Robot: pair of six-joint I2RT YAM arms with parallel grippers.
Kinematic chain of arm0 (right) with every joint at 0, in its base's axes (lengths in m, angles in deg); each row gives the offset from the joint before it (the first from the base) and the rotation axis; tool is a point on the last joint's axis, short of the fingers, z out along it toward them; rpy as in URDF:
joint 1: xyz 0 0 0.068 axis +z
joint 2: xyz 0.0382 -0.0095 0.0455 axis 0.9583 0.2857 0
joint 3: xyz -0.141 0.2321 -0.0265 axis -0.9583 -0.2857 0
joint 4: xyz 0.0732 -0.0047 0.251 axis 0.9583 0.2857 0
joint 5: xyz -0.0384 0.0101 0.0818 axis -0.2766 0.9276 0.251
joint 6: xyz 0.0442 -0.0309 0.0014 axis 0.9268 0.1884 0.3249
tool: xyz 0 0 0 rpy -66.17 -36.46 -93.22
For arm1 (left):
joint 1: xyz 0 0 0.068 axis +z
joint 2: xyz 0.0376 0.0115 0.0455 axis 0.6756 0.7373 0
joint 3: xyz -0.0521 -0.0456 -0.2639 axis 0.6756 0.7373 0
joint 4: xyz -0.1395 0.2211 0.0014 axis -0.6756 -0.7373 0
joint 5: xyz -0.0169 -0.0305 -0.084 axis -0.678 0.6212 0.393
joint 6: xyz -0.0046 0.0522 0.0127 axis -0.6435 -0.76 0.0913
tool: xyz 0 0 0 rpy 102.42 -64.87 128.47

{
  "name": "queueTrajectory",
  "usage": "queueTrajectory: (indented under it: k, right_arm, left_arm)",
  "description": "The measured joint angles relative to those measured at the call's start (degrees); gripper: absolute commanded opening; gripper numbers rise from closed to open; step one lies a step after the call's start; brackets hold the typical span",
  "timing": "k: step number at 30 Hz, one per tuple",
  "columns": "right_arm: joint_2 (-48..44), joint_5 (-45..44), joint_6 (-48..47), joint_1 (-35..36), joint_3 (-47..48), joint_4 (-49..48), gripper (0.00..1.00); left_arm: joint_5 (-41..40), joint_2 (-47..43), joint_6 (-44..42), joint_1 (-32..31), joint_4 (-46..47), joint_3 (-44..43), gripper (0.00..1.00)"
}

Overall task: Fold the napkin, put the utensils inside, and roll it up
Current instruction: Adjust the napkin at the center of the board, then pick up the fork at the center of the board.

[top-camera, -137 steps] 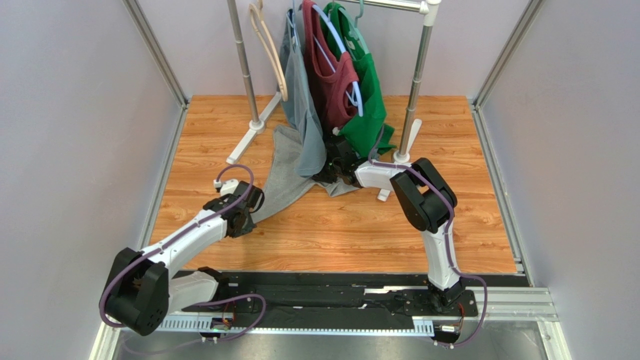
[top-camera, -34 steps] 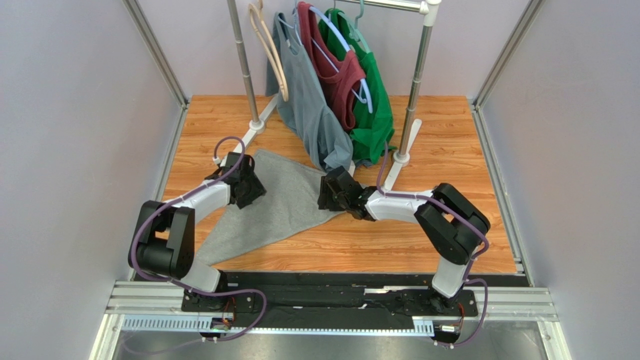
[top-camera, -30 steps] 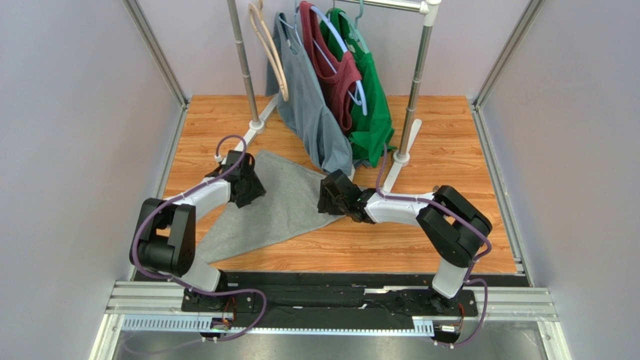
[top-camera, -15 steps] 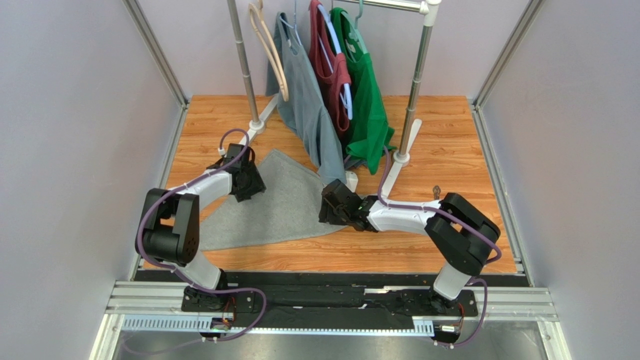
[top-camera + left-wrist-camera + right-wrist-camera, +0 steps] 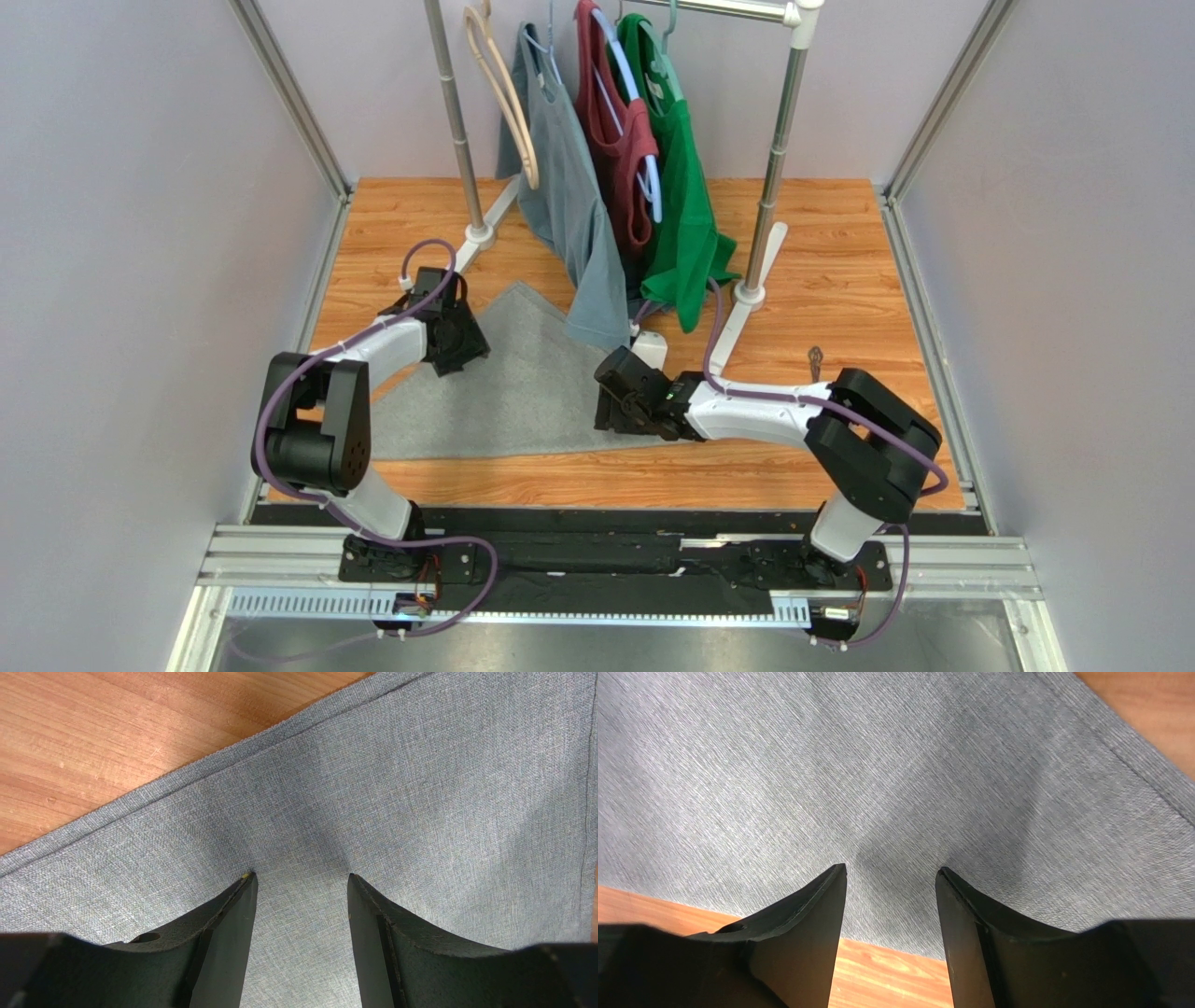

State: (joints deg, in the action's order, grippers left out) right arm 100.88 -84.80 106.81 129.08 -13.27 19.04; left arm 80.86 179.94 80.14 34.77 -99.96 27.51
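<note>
The grey napkin (image 5: 519,385) lies flat on the wooden table between my two arms. My left gripper (image 5: 460,345) rests on its far-left edge, open, with both tips pressed on the cloth (image 5: 421,777) just inside the hem. The left gripper (image 5: 300,876) has only flat cloth between its fingers. At the napkin's right corner sits my right gripper (image 5: 612,409), also open. In the right wrist view the right gripper (image 5: 890,868) touches the napkin (image 5: 808,763) near its edge. A small slim utensil, seemingly the fork (image 5: 814,361), lies on the table at the right.
A clothes rack (image 5: 765,210) stands at the back with grey (image 5: 568,210), maroon (image 5: 617,133) and green (image 5: 680,182) shirts on hangers and an empty wooden hanger (image 5: 508,98). The grey shirt's hem hangs over the napkin's far-right edge. Its white feet (image 5: 470,252) rest on the table.
The napkin has been pulled toward the near edge and spread flatter. My right gripper moved nearer, my left farther back. The hanging shirts swung back as the cloth came clear.
</note>
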Motion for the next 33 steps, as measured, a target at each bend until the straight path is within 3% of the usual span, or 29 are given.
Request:
queueTrajectory:
  k: [10,17,20,23,29,33]
  right_arm:
    - [-4.5,-2.99,-2.56,-0.37,0.0,5.01,0.57]
    - [-18.88,-4.81,-9.86,-2.56,1.16,12.61,0.58]
    - [-25.73,-5.31,-13.35,-10.58,2.23,16.61,0.57]
    - [-30.53,-6.51,-16.74,-24.02,1.49,20.06,0.57]
    - [-31.69,-4.76,-21.77,-45.55,-2.25,25.73,0.55]
    - [-28.68,-3.26,-24.0,-52.02,-2.86,27.74,0.52]
  left_arm:
    - [0.02,-0.63,-0.79,0.0,-0.07,0.0,0.61]
    - [1.18,-10.03,-4.42,-2.51,-7.78,-6.99,0.63]
    - [3.21,-14.49,-8.76,-3.23,-11.34,-15.04,0.64]
    - [3.98,-18.86,-13.94,-3.41,-12.28,-19.78,0.64]
    - [6.62,-24.94,-19.78,-3.39,-12.92,-15.87,0.64]
    - [7.85,-24.17,-21.55,-3.39,-14.29,-14.4,0.64]
